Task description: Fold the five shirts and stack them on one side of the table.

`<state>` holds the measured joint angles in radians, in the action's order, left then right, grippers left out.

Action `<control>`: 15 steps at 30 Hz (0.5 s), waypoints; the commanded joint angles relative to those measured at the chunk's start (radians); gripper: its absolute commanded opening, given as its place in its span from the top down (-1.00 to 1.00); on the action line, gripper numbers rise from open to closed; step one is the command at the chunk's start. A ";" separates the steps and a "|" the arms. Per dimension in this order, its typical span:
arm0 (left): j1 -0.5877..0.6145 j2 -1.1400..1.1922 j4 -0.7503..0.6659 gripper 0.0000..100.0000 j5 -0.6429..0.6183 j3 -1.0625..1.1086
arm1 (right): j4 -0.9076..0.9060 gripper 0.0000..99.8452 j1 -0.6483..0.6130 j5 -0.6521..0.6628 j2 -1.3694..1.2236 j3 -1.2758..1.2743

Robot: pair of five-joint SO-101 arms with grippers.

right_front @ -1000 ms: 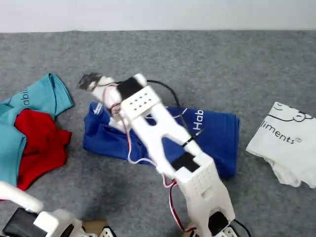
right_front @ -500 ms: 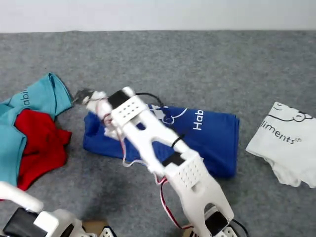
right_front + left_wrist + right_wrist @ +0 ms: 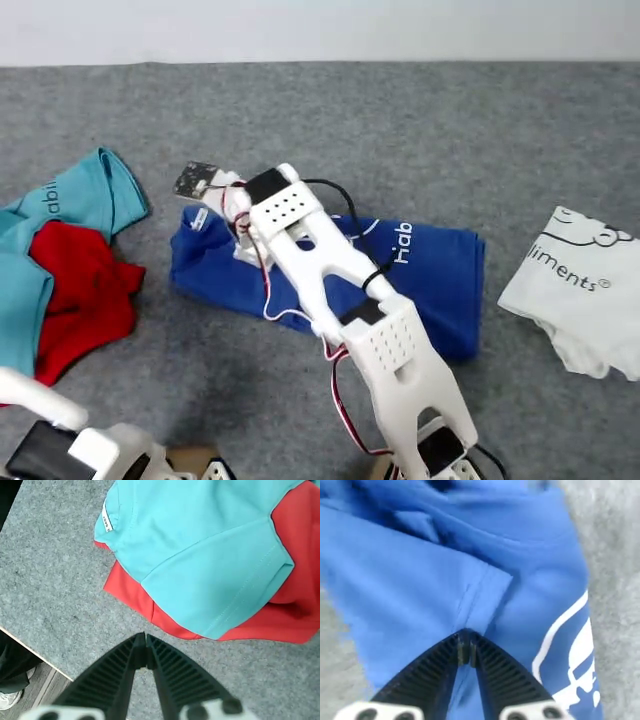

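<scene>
A blue shirt (image 3: 440,270) with white print lies partly folded in the middle of the grey mat. My right arm stretches across it, and my right gripper (image 3: 238,240) sits at the shirt's left end. In the right wrist view the jaws of this gripper (image 3: 465,647) meet at a crease in the blue fabric (image 3: 410,580), pinching it. A teal shirt (image 3: 75,195) lies over a red shirt (image 3: 85,290) at the left. My left gripper (image 3: 145,650) hangs shut and holds nothing, above bare mat beside the teal shirt (image 3: 200,545) and the red shirt (image 3: 300,580).
A white shirt (image 3: 580,285) with dark print lies at the right edge. The left arm's base (image 3: 60,435) stands at the front left corner. The table's edge (image 3: 30,645) runs close to the left gripper, with floor beyond it.
My right arm swung left along the blue shirt's end, then came back right and a little farther from the front. The shirt's left edge shifted slightly with it.
</scene>
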<state>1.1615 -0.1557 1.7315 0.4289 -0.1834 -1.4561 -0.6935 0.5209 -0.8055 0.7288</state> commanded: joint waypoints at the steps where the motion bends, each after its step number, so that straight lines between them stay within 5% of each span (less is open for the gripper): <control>1: -0.006 -0.044 0.020 0.99 0.003 -0.004 | -0.048 0.98 -0.033 0.003 0.097 0.049; 15: -0.057 -0.095 0.020 0.99 0.008 -0.007 | -0.099 0.98 -0.027 -0.031 0.044 0.203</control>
<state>1.1216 -0.1772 1.7315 0.4289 -0.1834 -1.5190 -0.7196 0.4994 -0.8516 0.8147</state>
